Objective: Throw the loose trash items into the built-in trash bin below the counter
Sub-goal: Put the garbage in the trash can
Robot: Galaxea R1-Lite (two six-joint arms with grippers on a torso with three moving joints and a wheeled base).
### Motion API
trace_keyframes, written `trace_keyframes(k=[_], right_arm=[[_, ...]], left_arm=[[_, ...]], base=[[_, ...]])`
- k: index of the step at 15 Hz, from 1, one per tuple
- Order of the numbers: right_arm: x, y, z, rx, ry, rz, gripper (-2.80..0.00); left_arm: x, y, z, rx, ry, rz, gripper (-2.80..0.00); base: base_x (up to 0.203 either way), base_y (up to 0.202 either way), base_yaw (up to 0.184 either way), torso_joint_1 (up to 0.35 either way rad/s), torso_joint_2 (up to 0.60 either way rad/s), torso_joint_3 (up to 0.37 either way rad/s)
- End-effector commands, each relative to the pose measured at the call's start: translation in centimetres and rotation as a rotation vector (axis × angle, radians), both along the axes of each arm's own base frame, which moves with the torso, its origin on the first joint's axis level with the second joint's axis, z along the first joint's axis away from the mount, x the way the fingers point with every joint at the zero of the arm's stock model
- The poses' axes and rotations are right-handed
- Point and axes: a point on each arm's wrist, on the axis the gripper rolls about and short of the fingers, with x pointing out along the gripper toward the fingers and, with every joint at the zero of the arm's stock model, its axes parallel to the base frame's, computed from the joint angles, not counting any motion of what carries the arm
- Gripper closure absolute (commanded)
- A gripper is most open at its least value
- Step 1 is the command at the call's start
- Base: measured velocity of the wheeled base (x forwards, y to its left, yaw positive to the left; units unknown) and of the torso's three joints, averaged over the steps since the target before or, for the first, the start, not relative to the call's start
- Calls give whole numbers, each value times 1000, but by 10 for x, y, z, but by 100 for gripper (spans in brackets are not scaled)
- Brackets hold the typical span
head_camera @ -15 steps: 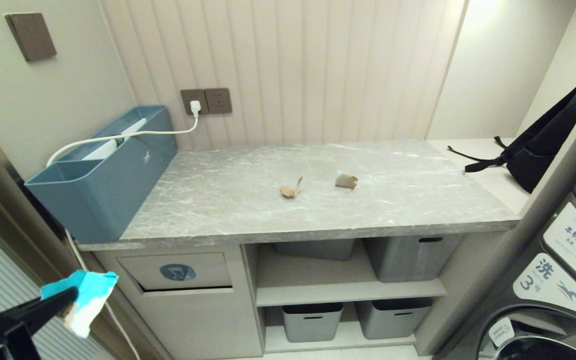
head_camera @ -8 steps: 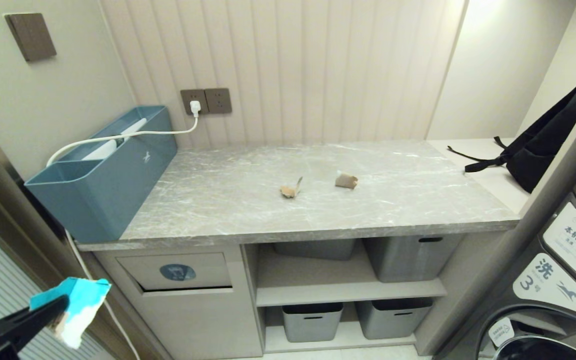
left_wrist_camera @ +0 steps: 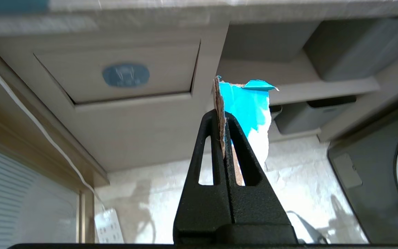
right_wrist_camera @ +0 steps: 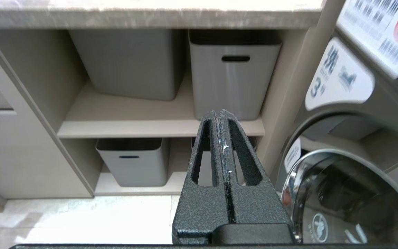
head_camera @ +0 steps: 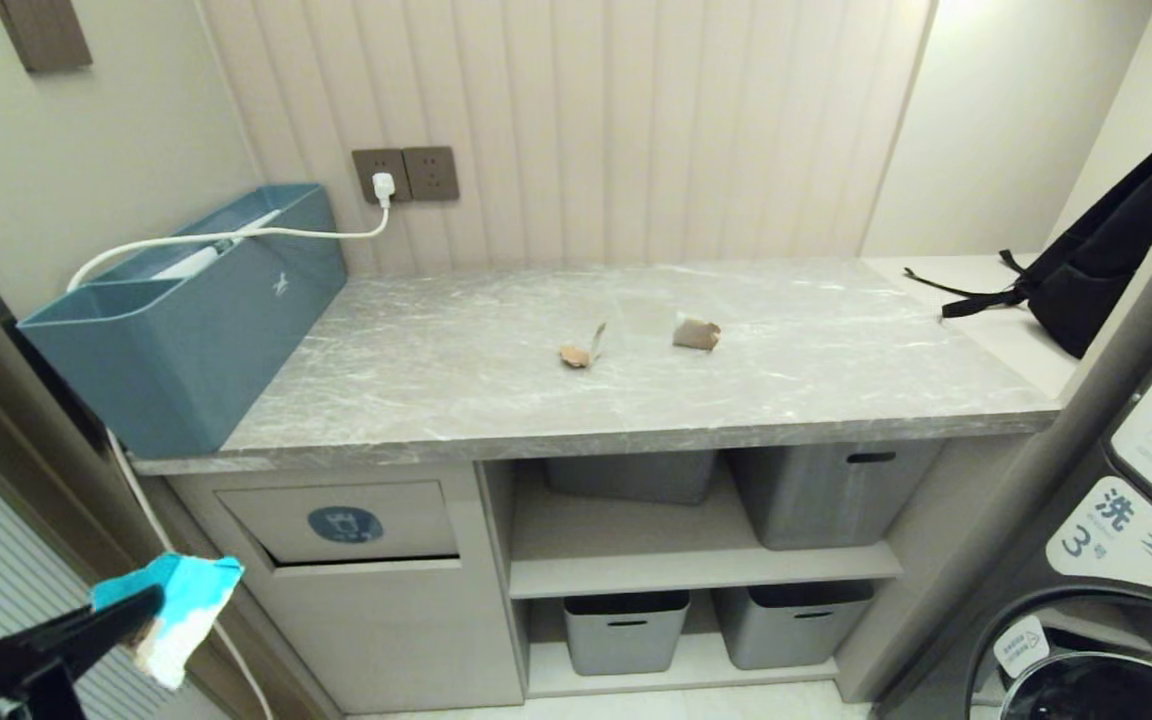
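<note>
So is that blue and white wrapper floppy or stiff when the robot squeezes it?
Probably fairly stiff: the wrapper stands up past the shut left gripper without drooping. Likely light, since a thin pinch holds it. Its torn edge suggests it rips easily.

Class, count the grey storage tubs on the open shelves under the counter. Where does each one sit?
4. Upper shelf: left tub, right tub. Lower shelf: left tub, right tub. Anything behind them would be hidden.

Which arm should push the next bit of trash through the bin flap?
Left. The left gripper is already shut on the turquoise wrapper, facing the bin flap. The right gripper is shut and empty, pointed at the grey tubs.
</note>
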Motion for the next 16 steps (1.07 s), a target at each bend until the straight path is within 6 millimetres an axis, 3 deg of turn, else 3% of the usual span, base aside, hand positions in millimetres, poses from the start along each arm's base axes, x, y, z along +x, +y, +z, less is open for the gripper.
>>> trace_keyframes(k=[1, 5, 11, 16], right_arm=[[0, 0, 0, 0, 2, 1, 0], [0, 0, 0, 0, 2, 1, 0], [0, 0, 0, 0, 2, 1, 0], [0, 0, 0, 1, 1, 1, 0]], left_arm=[[12, 0, -7, -1, 70, -1, 0], [47, -1, -16, -34, 181, 13, 0], [90, -2, -31, -34, 145, 10, 0], [102, -2, -44, -26, 164, 6, 0]], base=[[0, 0, 0, -252, 549, 290], [0, 0, 0, -250, 543, 293], [0, 0, 0, -227, 516, 291], [0, 0, 0, -198, 485, 281]])
